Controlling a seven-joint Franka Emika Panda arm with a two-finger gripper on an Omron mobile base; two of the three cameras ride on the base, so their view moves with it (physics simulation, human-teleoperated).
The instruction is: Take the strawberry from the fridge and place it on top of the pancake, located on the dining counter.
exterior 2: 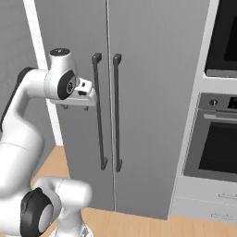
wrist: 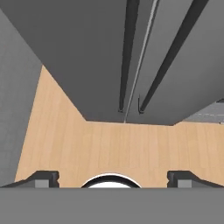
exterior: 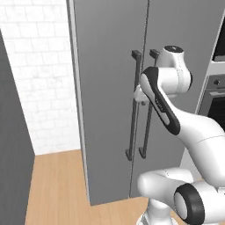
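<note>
1. The fridge point(exterior: 110, 110) stands straight ahead of the robot, a tall matte grey cabinet with both doors shut.
2. Two long dark vertical bar handles run side by side along the seam where the doors meet: the left handle point(exterior 2: 98, 111) and the right handle point(exterior 2: 116, 113).
3. The gripper point(exterior 2: 75, 107) is raised to the upper part of the handles, just left of the left handle in the right base view, and points down toward the floor.
4. Its fingertips point(wrist: 43, 178) sit far apart at the bottom corners of the hand view, so the gripper is wide and holds nothing.
5. In the hand view the two handles run down the door fronts to their lower ends, and the light wooden floor point(wrist: 113, 148) lies beyond the bottom edge of the doors.
6. I cannot tell from any view whether the gripper touches the left handle; it looks just beside it.
7. A black wall oven point(exterior 2: 217, 139) is set in white cabinetry to the right of the fridge.
8. A white brick wall point(exterior: 39, 79) stands to the left of the fridge, and a dark grey panel point(exterior: 13, 145) closes the near left edge of the left base view.
</note>
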